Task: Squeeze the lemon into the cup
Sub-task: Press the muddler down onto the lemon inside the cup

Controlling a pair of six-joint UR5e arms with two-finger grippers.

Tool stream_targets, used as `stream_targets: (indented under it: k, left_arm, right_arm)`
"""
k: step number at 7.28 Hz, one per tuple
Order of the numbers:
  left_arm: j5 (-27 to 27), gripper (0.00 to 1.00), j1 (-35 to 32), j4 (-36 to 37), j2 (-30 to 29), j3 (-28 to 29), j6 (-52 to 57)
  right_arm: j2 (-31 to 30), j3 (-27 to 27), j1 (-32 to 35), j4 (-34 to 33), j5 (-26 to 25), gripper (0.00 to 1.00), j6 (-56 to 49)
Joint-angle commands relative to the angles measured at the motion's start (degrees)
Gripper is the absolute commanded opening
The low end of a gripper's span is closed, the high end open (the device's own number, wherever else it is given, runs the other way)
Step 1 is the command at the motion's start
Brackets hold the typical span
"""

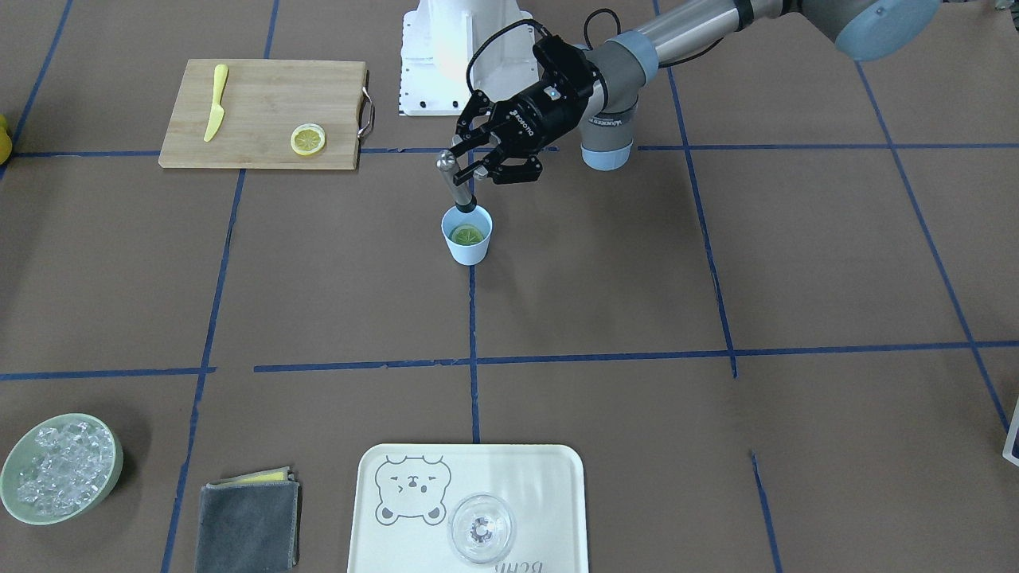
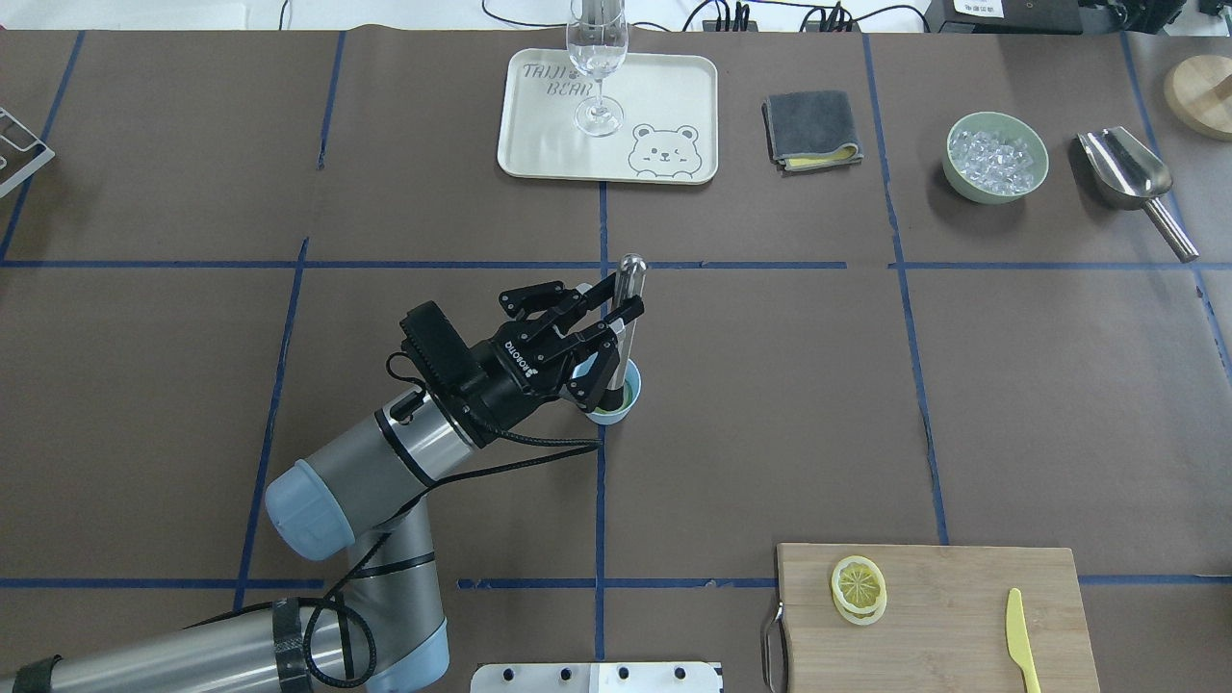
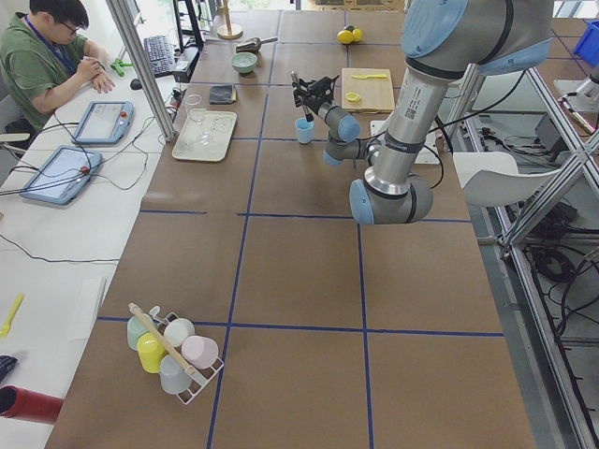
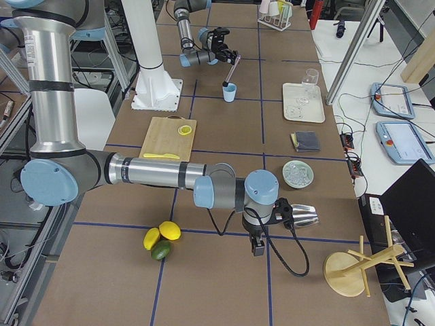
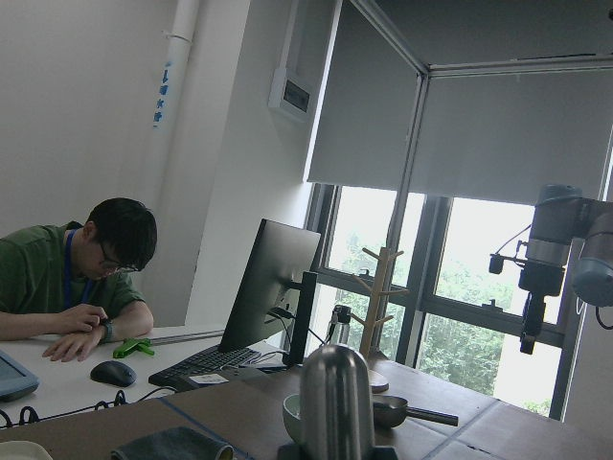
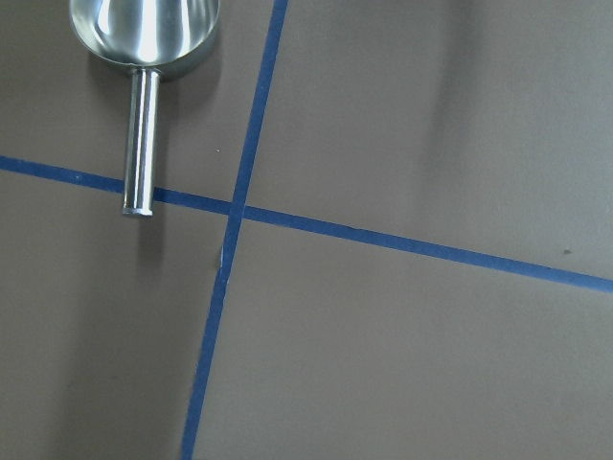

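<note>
The pale-blue cup [image 1: 467, 243] stands near the table's middle, with a lemon slice [image 1: 467, 235] lying flat inside it. My left gripper [image 1: 471, 165] is shut on a metal muddler [image 1: 455, 185]. The muddler stands nearly upright with its black tip at the cup's mouth, over the slice. The overhead view shows the same: gripper [image 2: 619, 325], muddler [image 2: 627, 298], cup [image 2: 624, 404]. A second lemon slice [image 2: 858, 589] lies on the cutting board [image 2: 943, 597]. My right gripper [image 4: 257, 246] shows in the exterior right view, beside a steel scoop [image 4: 302, 216], and in the left wrist view. I cannot tell whether it is open or shut.
A yellow plastic knife [image 2: 1021, 640] lies on the board. At the far side stand a tray [image 2: 539, 144] with a clear glass [image 2: 598, 58], a grey cloth [image 2: 811, 128], a green bowl of ice [image 2: 996, 156] and the scoop [image 2: 1131, 178].
</note>
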Motion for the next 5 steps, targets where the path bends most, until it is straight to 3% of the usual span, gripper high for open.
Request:
stream_targets:
  k: [1,5]
  left_arm:
    - [1.09,0.00,0.01,0.03,-0.25,0.78,1.03]
    - [1.19,0.00,0.01,0.03,-1.47,6.30,1.03]
  right_arm:
    - [0.00,0.00,0.00,0.00,-0.38,1.00,0.00]
    - [-0.26,-0.09,0.00,-0.09,-0.56,1.00,-0.09]
